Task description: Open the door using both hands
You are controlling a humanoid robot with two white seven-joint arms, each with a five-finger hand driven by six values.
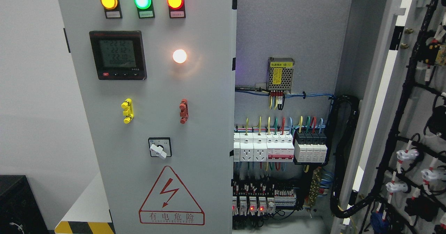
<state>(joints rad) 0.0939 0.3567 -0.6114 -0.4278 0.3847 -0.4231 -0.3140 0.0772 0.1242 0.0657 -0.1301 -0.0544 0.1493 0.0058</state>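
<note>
Right door (pixel 411 98) swung wide; left door (pixel 153 122) apparently shut.

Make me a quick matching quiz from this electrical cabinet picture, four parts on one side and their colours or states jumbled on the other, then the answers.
Column one:
1. left door
2. right door
3. top middle lamp
4. rotary switch

Column two:
A. swung open, wiring showing
B. green, lit
C. shut, bearing a warning triangle
D. white knob on black plate

Pairs: 1-C, 2-A, 3-B, 4-D
</note>
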